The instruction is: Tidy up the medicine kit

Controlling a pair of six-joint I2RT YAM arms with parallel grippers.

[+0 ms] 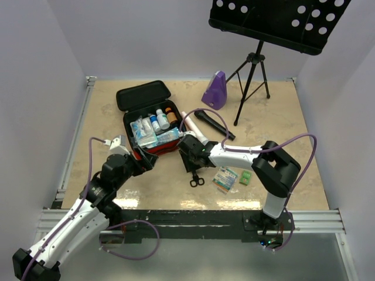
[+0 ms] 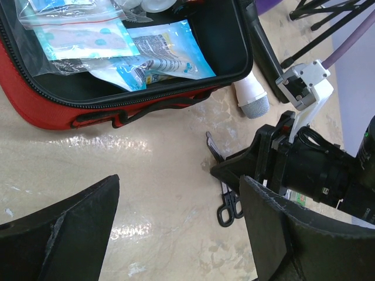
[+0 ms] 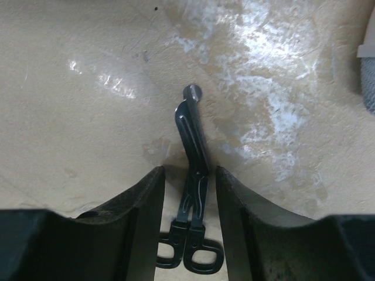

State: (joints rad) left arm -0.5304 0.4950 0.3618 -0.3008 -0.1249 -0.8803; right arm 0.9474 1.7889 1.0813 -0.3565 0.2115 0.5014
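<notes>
The medicine kit [image 1: 133, 124] lies open at back left, red with black lining, holding bottles and blue packets; its red front wall shows in the left wrist view [image 2: 47, 111]. Black scissors [image 1: 196, 179] lie shut on the table in front of it. My right gripper [image 1: 191, 161] is low over them, open, one finger on each side of the shanks [image 3: 194, 175] with a gap both sides. My left gripper [image 1: 145, 163] is open and empty just off the kit's front corner [image 2: 179, 190], left of the scissors [image 2: 228, 205].
A printed packet [image 1: 225, 179] and a small green box [image 1: 245, 177] lie right of the scissors. A black microphone [image 1: 214, 124] and a white microphone [image 1: 193, 127] lie beside the kit. The purple metronome [image 1: 215, 91] and a music stand tripod [image 1: 252, 82] are at the back.
</notes>
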